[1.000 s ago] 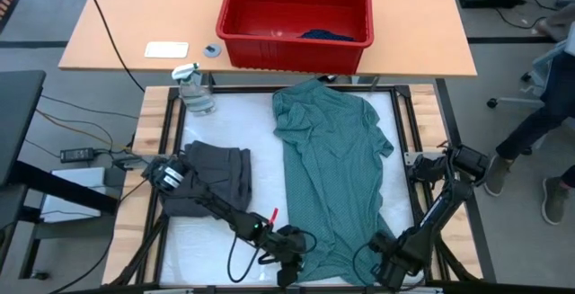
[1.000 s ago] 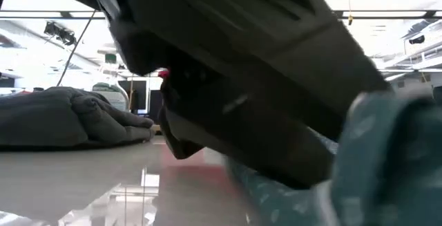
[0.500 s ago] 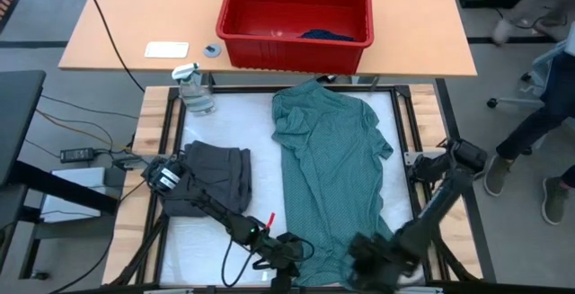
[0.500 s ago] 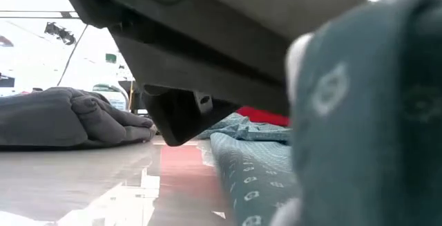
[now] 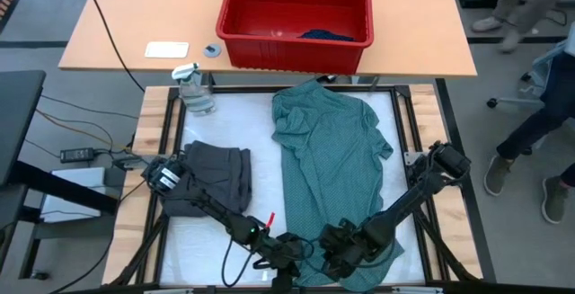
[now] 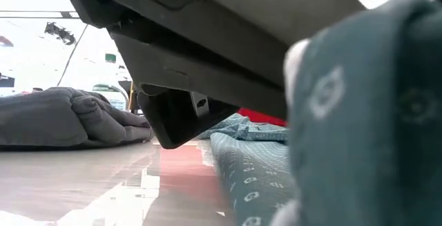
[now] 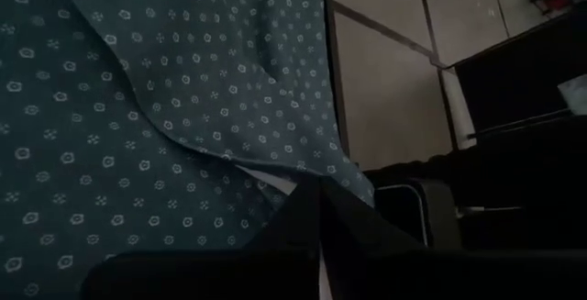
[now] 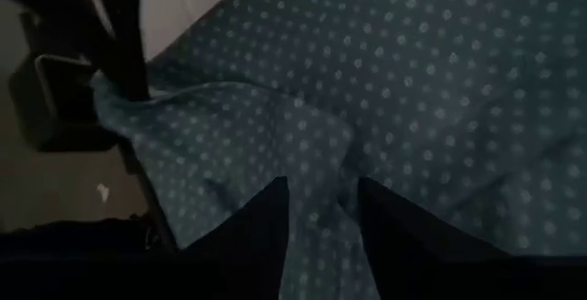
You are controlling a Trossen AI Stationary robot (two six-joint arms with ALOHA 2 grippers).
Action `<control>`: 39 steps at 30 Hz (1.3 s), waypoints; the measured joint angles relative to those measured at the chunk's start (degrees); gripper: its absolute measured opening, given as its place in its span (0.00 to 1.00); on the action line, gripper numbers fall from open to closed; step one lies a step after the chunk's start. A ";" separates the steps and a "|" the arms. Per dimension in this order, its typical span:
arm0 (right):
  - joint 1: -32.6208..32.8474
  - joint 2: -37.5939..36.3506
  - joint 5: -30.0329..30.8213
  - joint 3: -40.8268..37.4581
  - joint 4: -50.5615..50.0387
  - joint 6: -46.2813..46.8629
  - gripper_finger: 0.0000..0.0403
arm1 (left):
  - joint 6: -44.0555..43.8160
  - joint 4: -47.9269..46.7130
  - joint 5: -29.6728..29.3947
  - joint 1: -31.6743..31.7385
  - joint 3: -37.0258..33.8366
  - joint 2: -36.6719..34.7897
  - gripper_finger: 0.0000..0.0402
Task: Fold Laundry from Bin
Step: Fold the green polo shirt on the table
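Note:
The teal-green dotted T-shirt (image 5: 332, 159) lies spread flat on the white table pad, reaching from the far edge to the near edge. My left gripper (image 5: 295, 251) is at the near edge, shut on the shirt's near-left hem corner. My right gripper (image 5: 341, 245) hangs just to its right over the near hem, its fingers (image 8: 275, 227) apart with a raised fold of the cloth (image 8: 321, 199) between them. A folded dark grey piece (image 5: 214, 173) rests on the pad's left. The red bin (image 5: 296, 11) stands beyond the pad, with a navy piece (image 5: 325, 35) inside it. My left gripper pinches the T-shirt's near hem at its left corner (image 7: 284, 176) between its two shut fingers, slanting down from the table's near left. The cloth is bunched and raised a little at the hold; the rest of the shirt lies on the pad. My right gripper stands over the hem; I cannot tell whether its fingers touch the cloth.
A spray bottle (image 5: 193, 92) stands at the pad's far left corner. A white card (image 5: 166, 49) and a small round thing (image 5: 211, 50) lie on the wooden table left of the bin. A person's legs (image 5: 539, 141) show beyond the right side.
My right gripper has swung from the near right corner toward the table's left along the near edge, turning as it went, and now hangs over the shirt's near hem beside my left gripper. In the low view the hem cloth has risen up.

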 joint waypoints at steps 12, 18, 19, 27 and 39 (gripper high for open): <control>-2.18 3.26 -5.54 0.00 3.25 -2.37 0.21 | 0.27 -0.15 0.00 0.07 0.00 0.00 0.00; -2.06 3.21 -6.69 0.00 4.77 -2.95 0.03 | 0.04 -0.21 -0.15 0.09 0.00 0.00 0.00; -2.02 2.96 -6.70 0.00 4.84 -2.39 0.03 | 0.04 -0.20 -0.15 0.09 0.00 0.00 0.00; 2.34 -0.72 -9.10 0.00 6.82 1.43 0.02 | 1.17 0.89 3.40 -1.48 0.00 -2.59 0.00; 6.02 -0.46 -6.39 0.00 4.23 7.22 0.26 | 0.64 1.50 4.80 -2.35 0.00 -3.64 0.00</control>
